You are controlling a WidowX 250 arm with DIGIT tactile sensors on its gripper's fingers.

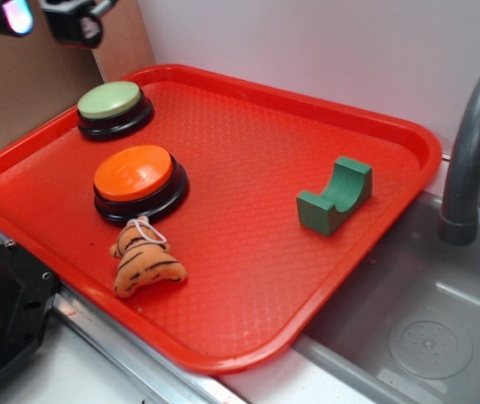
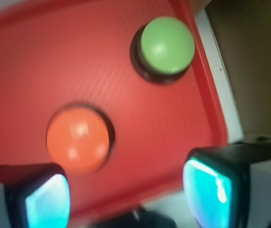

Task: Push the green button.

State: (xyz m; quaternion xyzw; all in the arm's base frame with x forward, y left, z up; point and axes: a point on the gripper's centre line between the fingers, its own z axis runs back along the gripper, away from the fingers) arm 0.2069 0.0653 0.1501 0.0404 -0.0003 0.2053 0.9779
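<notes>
Here my gripper point(image 2: 126, 194) hangs spread wide above the red tray point(image 1: 248, 210).
The green button point(image 1: 110, 101) sits upper left in the exterior view; only that view shows the tiger plush point(image 1: 143, 263), arch block point(image 1: 335, 195) and faucet point(image 1: 474, 143). No writing readable.

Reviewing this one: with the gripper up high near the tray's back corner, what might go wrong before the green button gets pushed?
1. The orange button sits close beside the green button and has the same shape; a slightly off descent could press the wrong one.
2. The green button sits right by the tray rim, so the open gripper may catch the raised edge on the way down.
3. An off-centre push on the dome may slide the button instead of pressing it.
</notes>
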